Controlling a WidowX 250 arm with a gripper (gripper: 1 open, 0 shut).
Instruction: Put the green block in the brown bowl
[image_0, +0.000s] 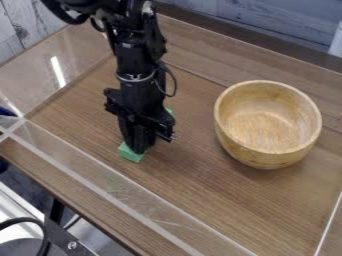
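Observation:
The green block (131, 152) lies on the wooden table, only its lower end showing beneath the black gripper (139, 143). The gripper stands straight down over the block with its fingers drawn together around it, shut on the block, which still rests on the table. The brown bowl (269, 123), round, light wood and with nothing in it, sits to the right of the gripper, about a hand's width away.
A clear plastic wall (80, 190) runs along the front and left edges of the wooden table (214, 200). The black arm (127, 40) rises from the gripper toward the upper left.

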